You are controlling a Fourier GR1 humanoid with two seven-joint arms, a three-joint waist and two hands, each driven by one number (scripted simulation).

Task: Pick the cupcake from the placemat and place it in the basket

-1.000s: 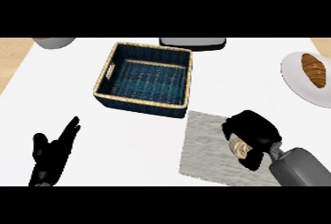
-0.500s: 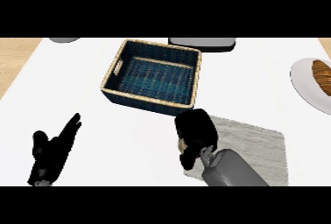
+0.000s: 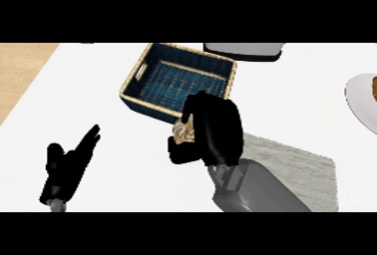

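My right hand [image 3: 213, 132] is curled round the cupcake [image 3: 183, 131], of which only a tan, swirled bit shows between thumb and fingers. The hand hangs over the near edge of the basket [image 3: 144, 78], a woven basket with a dark blue lining and a tan rim. The grey placemat [image 3: 294, 164] lies to the right of the hand, partly hidden by my grey forearm. My left hand [image 3: 68, 169] rests open at the lower left, fingers pointing up and to the right.
A white plate [image 3: 359, 99] with something brown on it shows at the right edge. A dark grey tray-like object [image 3: 243, 49] sits at the back, right of the basket. A wooden surface [image 3: 22, 69] borders the white counter on the left.
My right hand has carried the cupcake off the placemat, moving left and away toward the basket's near edge. The view has shifted a little. The left hand has stayed put.
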